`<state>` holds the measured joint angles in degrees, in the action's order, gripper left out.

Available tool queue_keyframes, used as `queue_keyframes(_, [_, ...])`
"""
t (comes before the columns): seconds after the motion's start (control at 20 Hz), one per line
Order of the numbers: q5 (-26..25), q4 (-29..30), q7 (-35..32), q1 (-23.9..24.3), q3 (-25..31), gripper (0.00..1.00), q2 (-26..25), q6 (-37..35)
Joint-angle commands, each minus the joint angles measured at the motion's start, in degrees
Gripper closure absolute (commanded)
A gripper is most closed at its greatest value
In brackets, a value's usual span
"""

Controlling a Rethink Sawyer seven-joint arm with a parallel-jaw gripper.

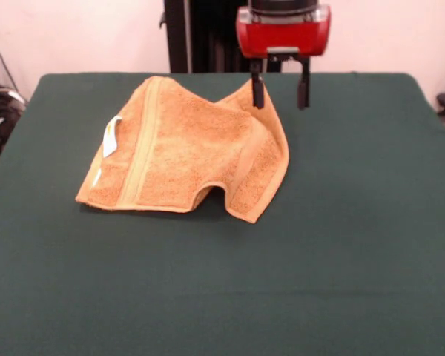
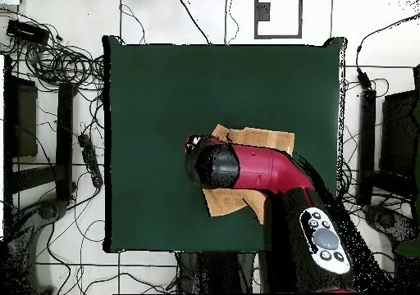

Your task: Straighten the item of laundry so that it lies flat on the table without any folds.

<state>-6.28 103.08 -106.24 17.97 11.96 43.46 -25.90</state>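
Note:
The orange-tan towel (image 1: 182, 152) lies on the dark green table (image 1: 341, 245), rumpled, with its right part raised into a peak and a fold arching up at its front edge. A woven band runs down its left part and a small white tag (image 1: 111, 137) sticks out at the left edge. My gripper (image 1: 280, 89) hangs open just above the towel's raised far-right corner; one finger (image 1: 257, 89) is at that corner, the other is over bare table. In the overhead view the arm (image 2: 246, 167) covers most of the towel (image 2: 261, 138).
Cables and dark equipment lie on the floor around the table (image 2: 148, 103) in the overhead view. The robot's pedestal (image 1: 200, 33) stands behind the table's far edge.

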Motion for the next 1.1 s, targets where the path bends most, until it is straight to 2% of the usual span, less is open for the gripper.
queue_keyframes(0.05, [5.3, 5.9, -12.6, -4.5, 5.1, 0.00, -5.5, 4.7])
queue_keyframes(0.3, [6.4, 6.9, -15.8, -7.7, 2.8, 0.00, -8.8, 13.0])
queue_keyframes(0.8, [7.6, 6.6, -14.0, -8.6, 1.2, 0.00, -12.0, 16.5])
queue_keyframes(0.95, [7.6, 8.2, -14.2, -9.6, -0.4, 0.00, -8.8, 15.3])
queue_keyframes(1.1, [7.4, 11.9, -13.2, -8.8, -1.3, 0.00, -2.9, 12.3])
